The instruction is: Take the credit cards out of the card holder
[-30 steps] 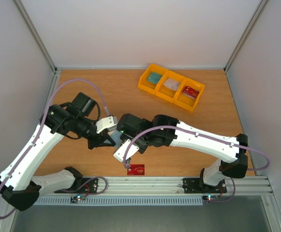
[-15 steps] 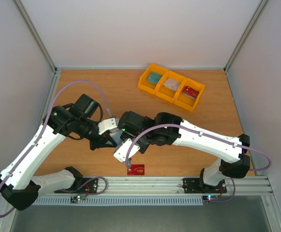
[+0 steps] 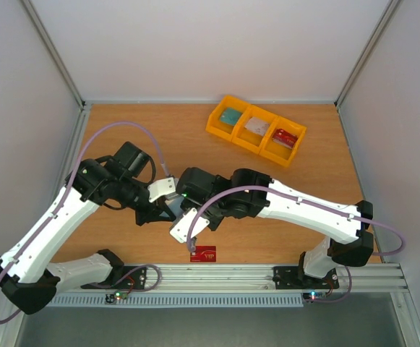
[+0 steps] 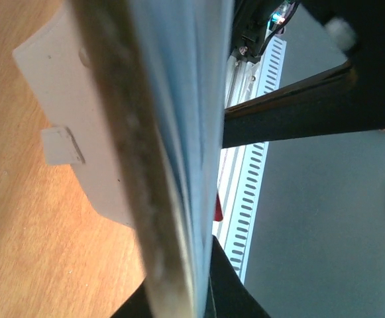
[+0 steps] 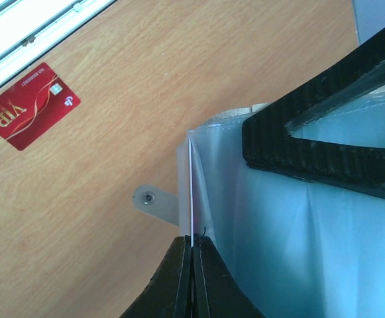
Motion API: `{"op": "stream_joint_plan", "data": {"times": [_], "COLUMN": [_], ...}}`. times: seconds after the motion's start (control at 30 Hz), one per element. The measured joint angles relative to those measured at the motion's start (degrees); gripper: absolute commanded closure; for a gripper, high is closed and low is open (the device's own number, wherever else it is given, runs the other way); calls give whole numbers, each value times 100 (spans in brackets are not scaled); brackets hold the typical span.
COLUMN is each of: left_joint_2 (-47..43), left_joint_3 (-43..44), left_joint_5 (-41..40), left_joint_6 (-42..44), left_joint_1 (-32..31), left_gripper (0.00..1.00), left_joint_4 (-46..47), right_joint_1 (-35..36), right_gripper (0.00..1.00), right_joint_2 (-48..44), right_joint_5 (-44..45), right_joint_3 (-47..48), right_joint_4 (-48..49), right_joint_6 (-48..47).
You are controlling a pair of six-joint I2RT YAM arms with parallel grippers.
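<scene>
Wooden counter [image 3: 123, 130] between pale walls, with the card holder [image 3: 183, 225] gripped mid-counter by both arms.
Left fingers [image 5: 278, 159] are clamped on one leaf of the card holder, whose grey-blue inside shows. Right fingers [image 5: 175, 281] are pressed together on a thin pale card [image 5: 191, 185], seen edge-on at the card holder's open edge. A red card [image 3: 203, 254] with VIP lettering lies flat on the near side of the card holder, apart from it. A yellow bin tray [image 3: 215, 129] sits well beyond the card holder, toward the far right corner, with something in each of its three compartments.
</scene>
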Motion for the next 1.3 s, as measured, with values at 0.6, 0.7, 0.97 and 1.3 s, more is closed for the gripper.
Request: {"op": "stream_joint_plan", "data": {"times": [0.6,0.7,0.97,1.3], "left_joint_2": [-7,-9,-15,-101], "left_joint_3": [-28,-31,-31,-286], "left_joint_5": [203,223,262,264], "left_joint_6": [-238,-271,-313,-308], "left_joint_1": [0,0,0,0], "left_gripper": [100,100,100,100], "left_joint_4": [-4,-2,-2,122], "right_joint_1": [-70,-70,-70,-72], "right_gripper": [91,89,98,98], "right_joint_2": [101,109,142,153], "right_joint_5": [-22,-37,-153,-317], "right_joint_3": [-127,-153,-210,-168], "right_joint_4": [111,136,162,107], "right_joint_6": [223,236,293,398]}}
